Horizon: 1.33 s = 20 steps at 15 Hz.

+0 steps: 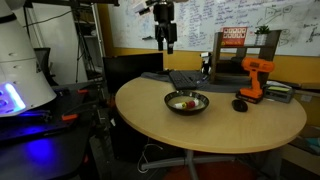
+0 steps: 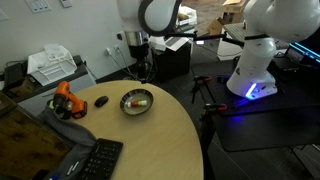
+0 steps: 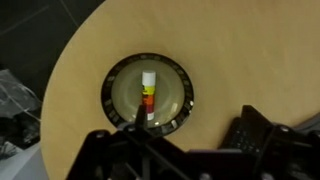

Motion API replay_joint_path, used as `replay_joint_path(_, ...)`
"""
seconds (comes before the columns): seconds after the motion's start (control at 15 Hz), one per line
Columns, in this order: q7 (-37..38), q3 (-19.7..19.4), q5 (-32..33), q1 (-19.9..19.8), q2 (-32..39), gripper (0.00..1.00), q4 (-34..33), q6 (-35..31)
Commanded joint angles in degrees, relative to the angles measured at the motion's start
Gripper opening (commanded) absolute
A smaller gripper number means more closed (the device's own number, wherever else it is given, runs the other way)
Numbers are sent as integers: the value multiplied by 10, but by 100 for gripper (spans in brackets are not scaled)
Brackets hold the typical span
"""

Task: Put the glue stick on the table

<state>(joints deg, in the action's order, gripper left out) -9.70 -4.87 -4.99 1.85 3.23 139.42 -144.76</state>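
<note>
Wrist view: the gripper (image 3: 185,145) fills the 6 o'clock edge of the frame, its two dark fingers (image 3: 262,135) spread wide apart, bare tabletop showing between them, nothing held and nothing touched. Just past them at 12 o'clock the glue stick (image 3: 148,95) lies inside the dark bowl (image 3: 110,95), lengthwise from 6 to 12 o'clock, whitish with a red and yellow band near its middle. The bowl stands on the round table (image 3: 250,60). The table's curved edge sweeps from 9 o'clock up to 12 o'clock, close to the bowl's 9 o'clock side, and the tan top lies clear from 1 to 4 o'clock.

In an exterior view the gripper (image 1: 165,35) hangs well above the table (image 1: 200,130), at about 11 o'clock from the bowl (image 1: 187,101). A small black lump (image 1: 240,104) sits at 3 o'clock of the bowl, apart from it, and an orange drill (image 1: 255,78) stands beyond at 2 o'clock, near the far rim. A broad band of bare top runs along the near edge.
</note>
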Motion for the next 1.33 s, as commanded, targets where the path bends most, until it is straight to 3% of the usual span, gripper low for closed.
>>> replay_joint_path(0.0, -15, 16, -30, -29, 133, 100, -94, -14)
replay_joint_path(0.53, -52, 61, -22, -101, 331, 100, -255, -40)
replay_joint_path(0.93, -59, 71, -11, -120, 424, 97, -325, -31)
replay_joint_path(1.0, -56, 69, -9, -120, 433, 89, -332, -30)
replay_joint_path(1.07, -55, 67, -6, -120, 443, 71, -340, -30)
replay_joint_path(1.27, -57, 67, -1, -125, 459, 49, -356, -28)
